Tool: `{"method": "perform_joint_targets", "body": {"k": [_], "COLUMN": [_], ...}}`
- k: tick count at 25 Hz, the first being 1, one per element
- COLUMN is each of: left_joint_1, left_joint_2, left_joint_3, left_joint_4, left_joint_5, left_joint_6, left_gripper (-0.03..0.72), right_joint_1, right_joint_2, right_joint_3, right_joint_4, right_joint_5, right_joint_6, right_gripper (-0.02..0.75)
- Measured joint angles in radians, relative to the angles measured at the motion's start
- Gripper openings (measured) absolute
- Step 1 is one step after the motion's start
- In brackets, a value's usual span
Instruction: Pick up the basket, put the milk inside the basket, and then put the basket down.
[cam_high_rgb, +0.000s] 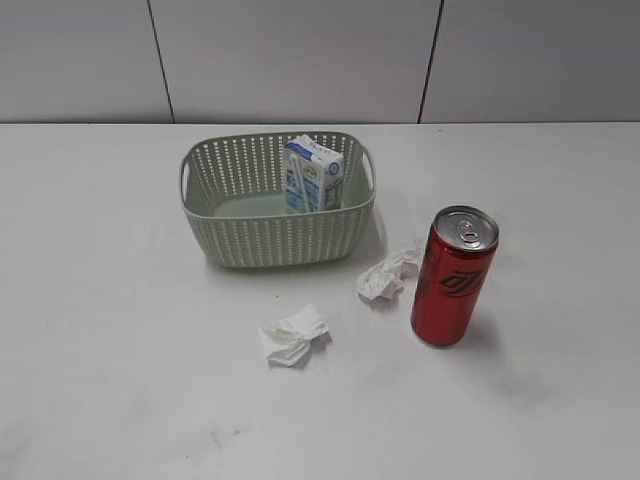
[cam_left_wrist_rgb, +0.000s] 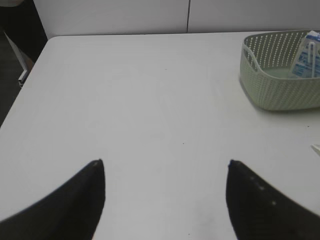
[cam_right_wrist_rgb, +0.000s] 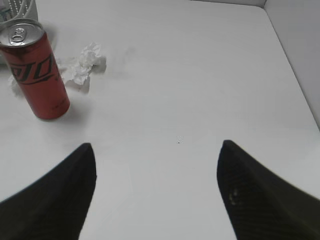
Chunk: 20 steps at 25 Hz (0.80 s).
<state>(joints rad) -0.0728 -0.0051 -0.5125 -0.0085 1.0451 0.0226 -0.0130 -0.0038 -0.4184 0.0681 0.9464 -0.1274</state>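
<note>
The pale sage-green basket (cam_high_rgb: 268, 238) stands on the white table, back centre in the exterior view. The white-and-blue milk carton (cam_high_rgb: 313, 175) stands upright inside it, at its right side. Basket (cam_left_wrist_rgb: 272, 90) and milk (cam_left_wrist_rgb: 306, 59) also show at the right edge of the left wrist view. My left gripper (cam_left_wrist_rgb: 165, 162) is open and empty over bare table, well left of the basket. My right gripper (cam_right_wrist_rgb: 156, 145) is open and empty over bare table, right of the red can. Neither gripper shows in the exterior view.
A tall red soda can (cam_high_rgb: 453, 276) stands right of the basket, and shows in the right wrist view (cam_right_wrist_rgb: 36, 75). One crumpled tissue (cam_high_rgb: 388, 273) lies between basket and can, another (cam_high_rgb: 293, 337) in front of the basket. A wall runs behind the table.
</note>
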Motion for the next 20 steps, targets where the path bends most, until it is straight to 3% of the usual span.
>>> {"method": "perform_joint_targets", "body": {"k": [20], "left_joint_1": [0.002], "left_joint_2": [0.0], "left_joint_3": [0.002], "left_joint_4": [0.008], "left_joint_5": [0.001], "left_joint_6": [0.022], "left_gripper": [0.571], "right_joint_1": [0.006], "right_joint_2": [0.0], "right_joint_3": [0.0], "right_joint_4": [0.0], "right_joint_5": [0.0], "right_joint_6": [0.004], "right_gripper": [0.592]}}
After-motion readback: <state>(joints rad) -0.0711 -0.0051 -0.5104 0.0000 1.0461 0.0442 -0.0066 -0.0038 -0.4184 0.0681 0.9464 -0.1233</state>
